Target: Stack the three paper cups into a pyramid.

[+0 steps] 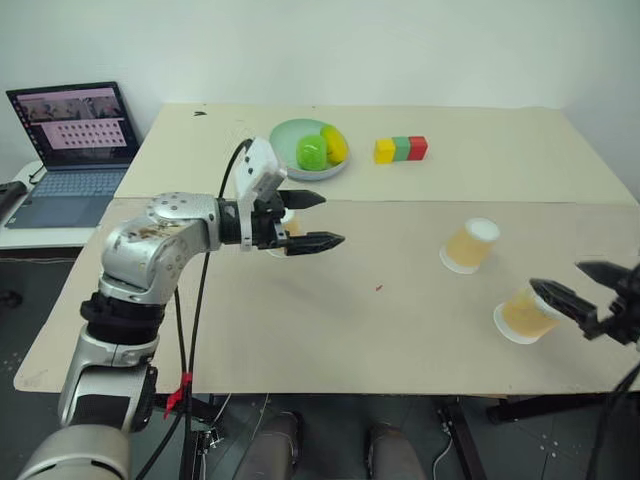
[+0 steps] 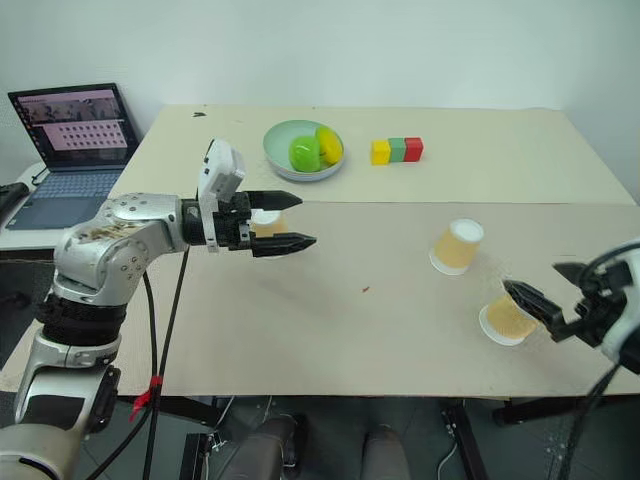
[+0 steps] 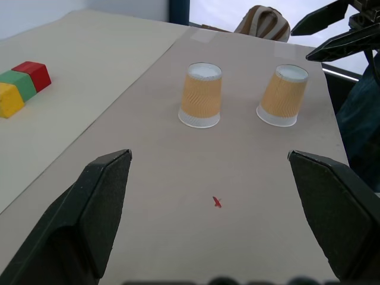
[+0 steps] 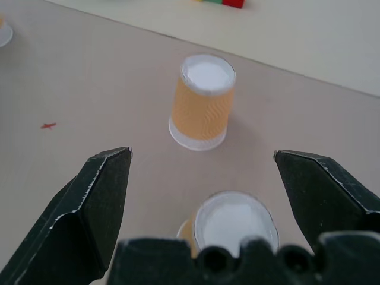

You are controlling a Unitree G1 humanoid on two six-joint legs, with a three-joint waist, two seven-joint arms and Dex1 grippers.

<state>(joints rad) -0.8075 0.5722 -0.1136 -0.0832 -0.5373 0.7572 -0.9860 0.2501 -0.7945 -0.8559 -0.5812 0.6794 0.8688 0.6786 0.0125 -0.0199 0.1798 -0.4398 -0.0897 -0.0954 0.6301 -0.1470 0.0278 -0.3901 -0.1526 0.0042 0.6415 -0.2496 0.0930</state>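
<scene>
Because all 3 paper cups (image 2: 459, 246) stand inverted and unstacked on the desk (image 2: 350, 330), the left claw (image 2: 285, 220) and right claw (image 2: 555, 295) both stand wide, empty.

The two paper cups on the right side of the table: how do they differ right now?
The farther cup stands apart from both arms; the nearer cup sits right at the open right end effector, between its fingers in the right wrist view. The farther cup lies closer to the coloured cubes; the nearer cup sits closer to the table's front edge. Both stand upside down, ribbed orange-tan with white bases up, ungrasped.
</scene>
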